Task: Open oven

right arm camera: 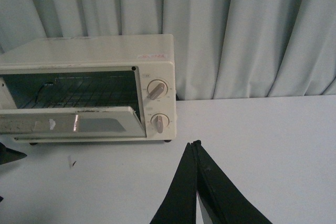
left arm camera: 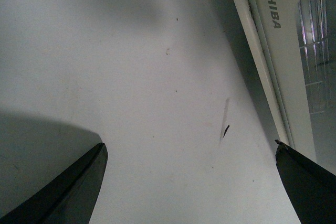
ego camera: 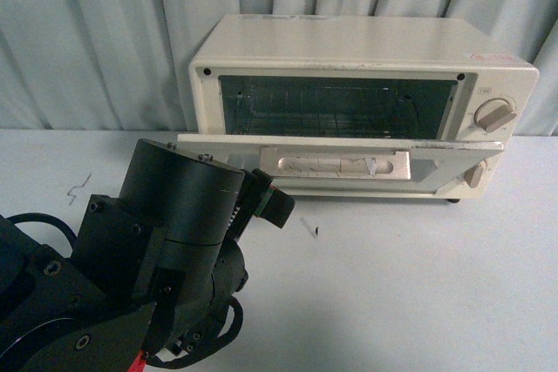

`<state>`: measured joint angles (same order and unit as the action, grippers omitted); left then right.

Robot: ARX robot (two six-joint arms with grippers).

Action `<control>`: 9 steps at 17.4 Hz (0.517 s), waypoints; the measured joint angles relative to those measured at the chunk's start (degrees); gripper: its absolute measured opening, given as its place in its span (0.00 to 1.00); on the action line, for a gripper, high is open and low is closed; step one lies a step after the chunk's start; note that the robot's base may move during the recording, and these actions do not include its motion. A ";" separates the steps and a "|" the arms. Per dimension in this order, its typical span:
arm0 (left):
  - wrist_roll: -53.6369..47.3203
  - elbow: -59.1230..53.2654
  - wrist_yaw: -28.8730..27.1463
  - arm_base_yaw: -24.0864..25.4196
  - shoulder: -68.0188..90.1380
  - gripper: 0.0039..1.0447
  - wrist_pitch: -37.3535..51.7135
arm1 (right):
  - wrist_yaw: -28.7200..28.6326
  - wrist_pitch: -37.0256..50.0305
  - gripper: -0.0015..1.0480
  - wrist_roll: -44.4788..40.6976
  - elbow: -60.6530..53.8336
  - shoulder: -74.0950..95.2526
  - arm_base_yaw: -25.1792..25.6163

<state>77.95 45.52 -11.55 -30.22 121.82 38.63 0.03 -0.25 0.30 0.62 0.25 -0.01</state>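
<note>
The cream-white oven [ego camera: 349, 50] stands at the back of the white table, with its glass door [ego camera: 436, 161] swung partly down and the wire rack [ego camera: 331, 106] showing inside. The flat bar handle [ego camera: 335, 164] lies on the partly lowered door. Two round knobs [ego camera: 497, 116] sit at its right side. The oven also shows in the right wrist view [right arm camera: 94, 56], door partly down. My left gripper [left arm camera: 191, 153] is open and empty above the table, beside the door's edge [left arm camera: 262, 66]. My right gripper [right arm camera: 195, 145] is shut and empty, in front of the oven's right end.
My left arm's black body [ego camera: 148, 259] fills the lower left of the front view. A pale curtain [ego camera: 105, 32] hangs behind the table. A small dark mark [ego camera: 316, 230] lies on the table [ego camera: 418, 285] before the oven.
</note>
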 joint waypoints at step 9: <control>0.00 0.00 0.00 0.00 0.00 0.94 0.00 | 0.02 0.04 0.15 -0.11 0.00 0.00 0.02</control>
<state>77.95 45.52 -11.55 -30.22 121.82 38.63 0.05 -0.21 0.19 0.62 0.25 0.01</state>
